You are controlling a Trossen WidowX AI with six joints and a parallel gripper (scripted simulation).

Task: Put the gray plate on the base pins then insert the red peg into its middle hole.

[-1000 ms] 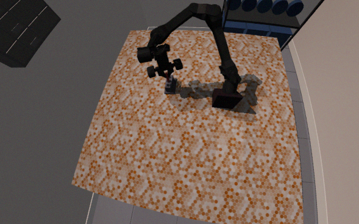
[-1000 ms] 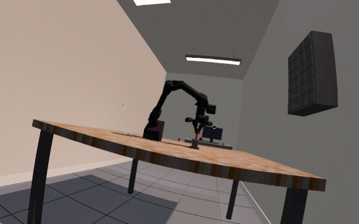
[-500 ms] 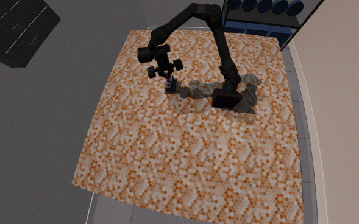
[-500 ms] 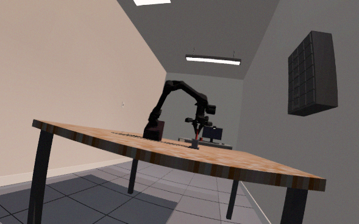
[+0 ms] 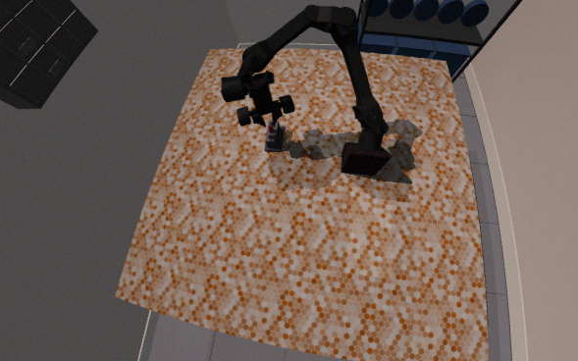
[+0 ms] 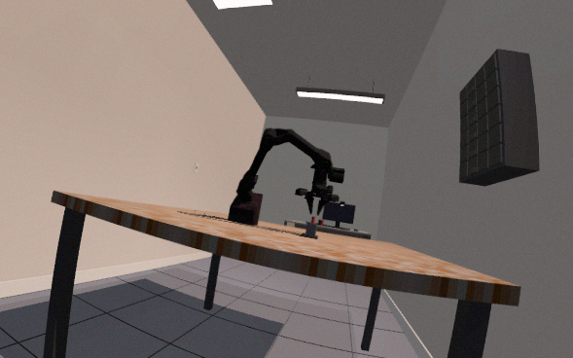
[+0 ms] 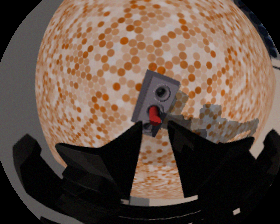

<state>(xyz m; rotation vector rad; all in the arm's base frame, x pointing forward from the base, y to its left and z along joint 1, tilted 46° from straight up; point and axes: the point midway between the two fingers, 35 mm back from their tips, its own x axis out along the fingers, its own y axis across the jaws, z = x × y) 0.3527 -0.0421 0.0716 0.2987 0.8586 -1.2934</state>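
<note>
The gray plate (image 7: 153,81) (image 5: 275,143) (image 6: 310,232) lies on top of the base, seemingly flat. One pin shows in the plate's upper hole in the wrist view; the opposite end is partly hidden by my fingers. The red peg (image 5: 271,128) (image 6: 313,220) (image 7: 155,115) stands in the plate's middle hole, with its upper part sticking out; its exact depth cannot be seen. My gripper (image 5: 269,124) (image 6: 314,214) (image 7: 155,124) is open and empty. Its fingertips are apart, just above the peg's top, one on each side.
The patterned table (image 5: 311,255) (image 6: 357,253) bears the arm's dark mount (image 5: 365,159) (image 6: 245,210), which stands to one side of the base. A monitor (image 6: 339,212) and a small red thing stand on a desk beyond the table.
</note>
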